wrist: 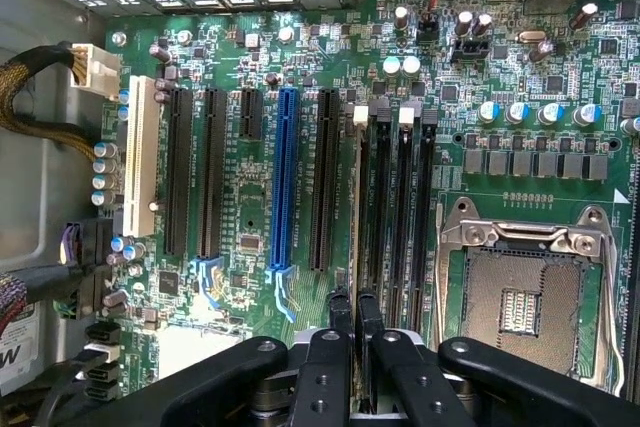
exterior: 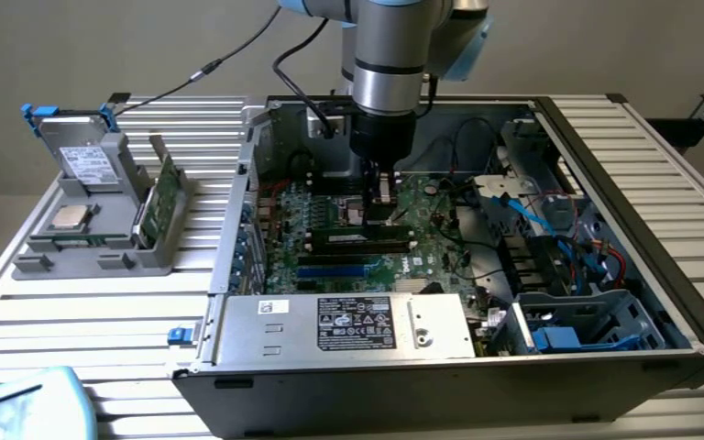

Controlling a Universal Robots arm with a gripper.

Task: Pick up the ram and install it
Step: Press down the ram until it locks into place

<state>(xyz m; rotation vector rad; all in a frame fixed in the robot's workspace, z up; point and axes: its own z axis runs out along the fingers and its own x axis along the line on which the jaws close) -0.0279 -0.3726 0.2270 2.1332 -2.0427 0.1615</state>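
Ram (wrist: 357,237) stands edge-on in its slot, the vertical arm's pincer (wrist: 355,319) nearly closed above it.

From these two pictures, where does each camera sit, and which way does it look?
Exterior view: outside and above the open computer case, looking down into it; the arm descends to the motherboard.
Wrist view: on the wrist, looking down at the motherboard; the gripper shows, fingers close together.
Shared: motherboard, memory slots, gripper.
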